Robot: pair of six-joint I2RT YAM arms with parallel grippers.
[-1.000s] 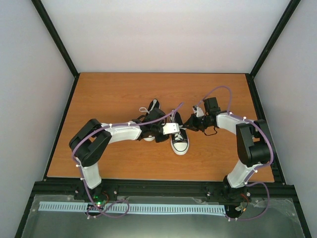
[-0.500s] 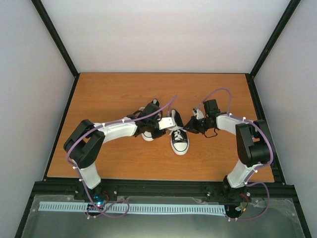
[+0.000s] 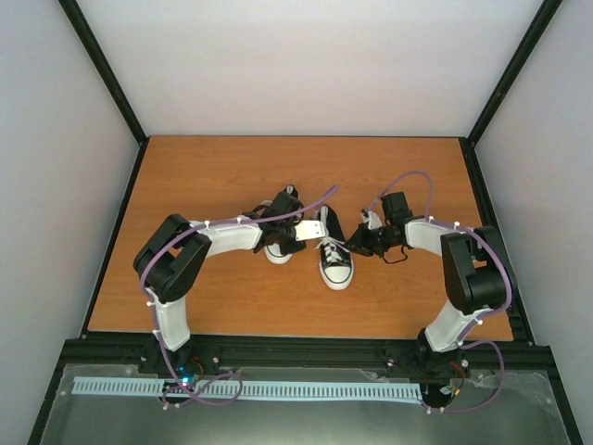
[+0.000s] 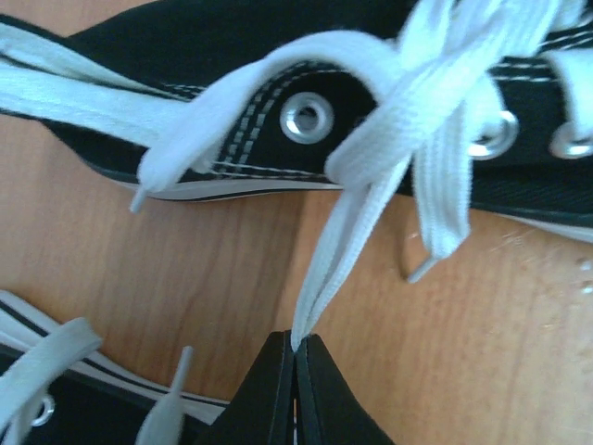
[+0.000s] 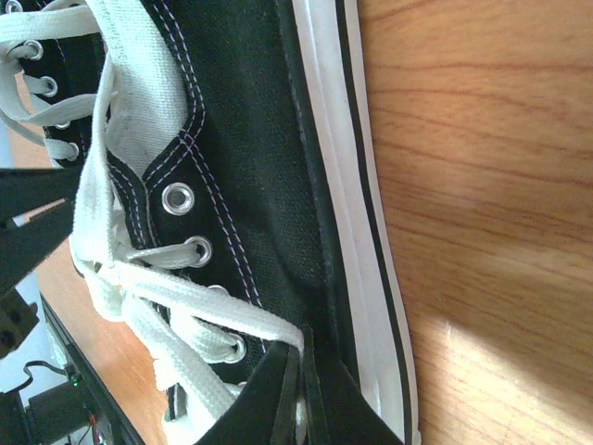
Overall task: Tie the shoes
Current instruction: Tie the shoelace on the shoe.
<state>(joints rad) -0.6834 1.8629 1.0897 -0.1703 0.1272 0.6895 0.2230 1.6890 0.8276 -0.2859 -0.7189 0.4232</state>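
Two black shoes with white soles and white laces lie mid-table. The right shoe (image 3: 335,260) (image 4: 278,46) (image 5: 250,167) sits between both grippers, toe toward the near edge. The left shoe (image 3: 278,243) (image 4: 56,413) is partly hidden under the left arm. My left gripper (image 3: 321,235) (image 4: 296,341) is shut on a folded white lace (image 4: 347,232) that runs up to the crossing over the right shoe's eyelets. My right gripper (image 3: 357,244) (image 5: 304,357) is shut on another white lace (image 5: 213,311) at that shoe's outer side.
The orange wooden table (image 3: 222,176) is bounded by black frame posts and white walls. A loose lace end (image 4: 422,264) lies on the wood beside the right shoe. The arm bases stand at the near edge.
The left gripper has closed fully on the lace and drawn slightly back toward the left, its elbow shifting. The right gripper has edged a little toward the near edge, still shut.
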